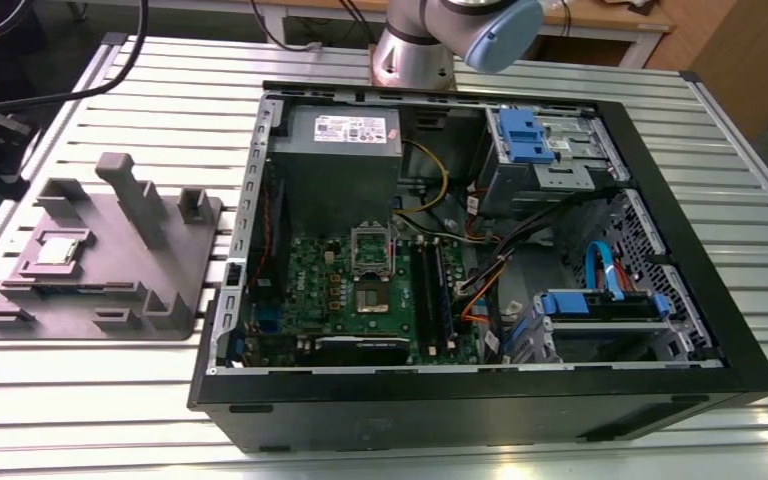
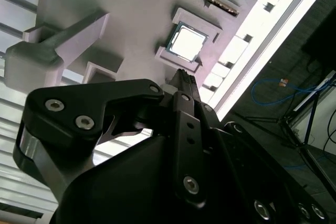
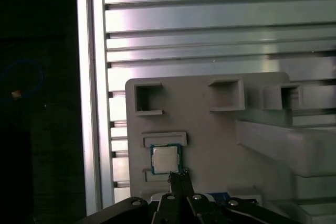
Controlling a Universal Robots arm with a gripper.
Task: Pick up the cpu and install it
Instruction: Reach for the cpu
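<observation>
First wrist view: the small square cpu with a silvery metal top [image 3: 166, 159] lies flat in a shallow recess of the grey plastic fixture plate [image 3: 210, 140], near an edge of the ribbed aluminium counter [image 3: 210, 35]. The black tool [image 3: 178, 178] hovers just above it, fingers pressed together, holding nothing. Risk: descending unopened would likely strike the lid, and an off-centre grasp could tilt the chip against the recess walls.

In the exterior view the robot arm [image 1: 418, 50] is cut off by the upper edge. In both wrist views the body of the gripper [image 3: 178, 178] is cropped at the picture's edge, and part of the grey fixture [image 3: 210, 129] is hidden behind it.
</observation>
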